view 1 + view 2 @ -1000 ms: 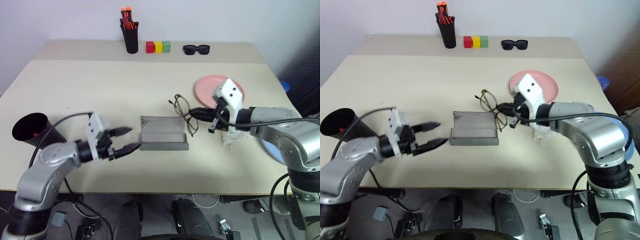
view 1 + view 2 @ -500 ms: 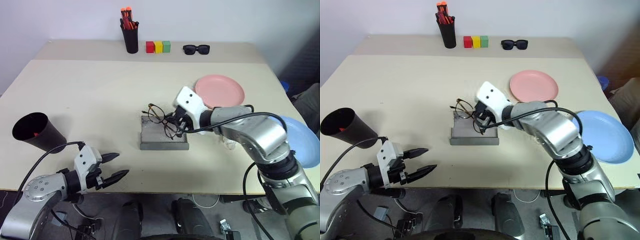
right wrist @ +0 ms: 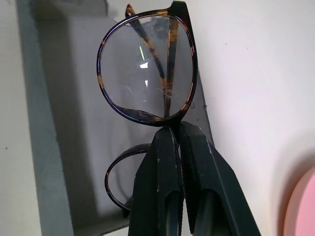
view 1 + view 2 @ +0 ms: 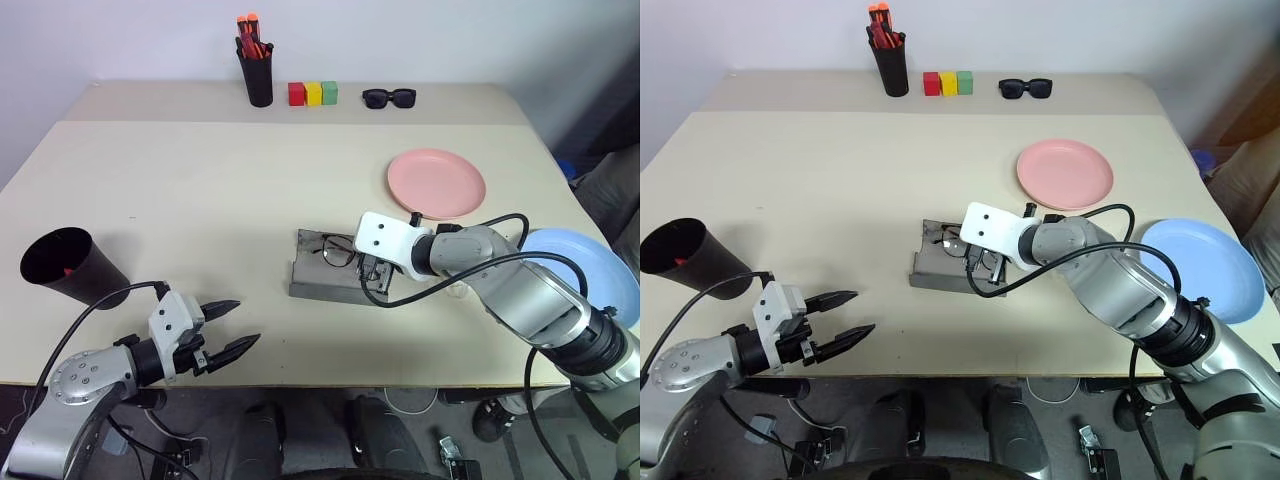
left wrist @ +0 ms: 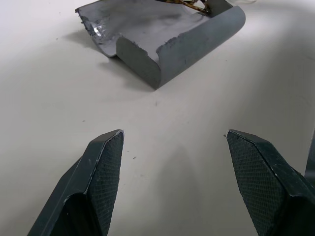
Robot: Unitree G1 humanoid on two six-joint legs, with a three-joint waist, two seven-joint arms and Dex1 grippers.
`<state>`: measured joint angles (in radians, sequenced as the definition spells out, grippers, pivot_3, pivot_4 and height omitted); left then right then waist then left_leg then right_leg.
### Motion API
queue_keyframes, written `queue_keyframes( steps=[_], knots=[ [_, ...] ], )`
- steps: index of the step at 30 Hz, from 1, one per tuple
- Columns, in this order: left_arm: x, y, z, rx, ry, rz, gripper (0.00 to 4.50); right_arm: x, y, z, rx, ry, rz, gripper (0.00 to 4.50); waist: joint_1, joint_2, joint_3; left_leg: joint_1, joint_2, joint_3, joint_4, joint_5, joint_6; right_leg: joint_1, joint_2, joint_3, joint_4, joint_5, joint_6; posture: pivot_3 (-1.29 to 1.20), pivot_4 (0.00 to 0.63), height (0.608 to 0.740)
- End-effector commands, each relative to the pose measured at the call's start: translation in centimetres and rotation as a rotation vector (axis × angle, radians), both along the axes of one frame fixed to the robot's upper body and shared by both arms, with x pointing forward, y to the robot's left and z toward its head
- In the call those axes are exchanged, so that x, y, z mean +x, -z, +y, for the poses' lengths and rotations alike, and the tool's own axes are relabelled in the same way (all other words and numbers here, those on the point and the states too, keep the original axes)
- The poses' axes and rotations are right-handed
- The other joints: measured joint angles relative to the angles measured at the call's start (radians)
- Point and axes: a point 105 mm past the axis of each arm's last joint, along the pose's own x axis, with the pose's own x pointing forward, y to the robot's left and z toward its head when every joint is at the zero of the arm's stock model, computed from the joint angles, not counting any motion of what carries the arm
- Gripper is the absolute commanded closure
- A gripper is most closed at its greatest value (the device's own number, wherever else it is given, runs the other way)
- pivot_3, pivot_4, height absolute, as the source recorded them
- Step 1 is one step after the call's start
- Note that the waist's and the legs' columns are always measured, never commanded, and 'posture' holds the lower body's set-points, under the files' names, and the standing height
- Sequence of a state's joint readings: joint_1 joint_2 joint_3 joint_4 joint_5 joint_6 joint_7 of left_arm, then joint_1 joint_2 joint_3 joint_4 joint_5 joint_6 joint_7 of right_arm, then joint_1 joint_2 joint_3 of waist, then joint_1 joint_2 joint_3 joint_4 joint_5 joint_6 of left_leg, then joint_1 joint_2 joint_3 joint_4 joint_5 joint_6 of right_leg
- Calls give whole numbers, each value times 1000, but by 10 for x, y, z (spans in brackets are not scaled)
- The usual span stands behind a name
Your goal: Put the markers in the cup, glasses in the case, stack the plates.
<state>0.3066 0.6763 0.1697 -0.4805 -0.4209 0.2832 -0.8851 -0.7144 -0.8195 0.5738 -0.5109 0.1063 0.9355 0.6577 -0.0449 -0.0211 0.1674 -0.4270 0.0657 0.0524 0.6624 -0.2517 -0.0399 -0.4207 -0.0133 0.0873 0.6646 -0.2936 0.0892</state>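
Between my right hand's [image 3: 177, 135] closed fingers sits the bridge of the glasses [image 3: 147, 69], pinched there, I judge, so the thin tortoiseshell-tinted wire frame can be lowered without touching the clear rounded lenses. Directly under them lies the case [image 4: 325, 280], a grey hard shell with rounded corners, one side wall upright and the top open so its shallow smooth tray faces up to receive them. My left hand [image 4: 228, 327] hovers near my body with its textured black fingers apart and empty, the case well ahead of it on the pale matte surface [image 4: 200, 200]. Off to its outer side leans the tapered matte black cup [image 4: 62, 265], something red visible inside. Beyond my right hand rests the salmon pink plate [image 4: 436, 183], and to its outer side the light blue plate [image 4: 585, 275], both round, flat and unstacked.
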Motion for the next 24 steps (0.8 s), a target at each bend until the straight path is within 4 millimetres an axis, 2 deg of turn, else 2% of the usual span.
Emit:
queue_keyframes(
  steps=[1,11,19,22,24],
  knots=[
    [-1,1,-3,4,19,-27,1098,-4,-11,4,-34,-53,-72,4500,1,0,0,0,0,0,0,0,0,0,0,0,0,0,0,0,150,732],
    [6,7,3,3,19,-39,1098,-12,0,16,-4,-26,24,4500,1,0,0,0,0,0,0,0,0,0,0,0,0,0,0,0,150,732],
    [10,-1,-7,1,25,-59,1098,-13,7,18,1,-4,47,4500,1,0,0,0,0,0,0,0,0,0,0,1,0,0,0,0,150,732],
    [11,-4,-10,0,26,-64,1047,-14,7,19,8,-8,54,3542,1,0,0,0,0,0,0,0,0,0,0,1,0,0,0,0,150,732],
    [11,-6,-12,0,26,-66,1047,-14,6,19,17,-8,55,2601,1,0,0,0,0,0,0,0,0,0,0,1,0,0,0,0,150,732]
  ],
)
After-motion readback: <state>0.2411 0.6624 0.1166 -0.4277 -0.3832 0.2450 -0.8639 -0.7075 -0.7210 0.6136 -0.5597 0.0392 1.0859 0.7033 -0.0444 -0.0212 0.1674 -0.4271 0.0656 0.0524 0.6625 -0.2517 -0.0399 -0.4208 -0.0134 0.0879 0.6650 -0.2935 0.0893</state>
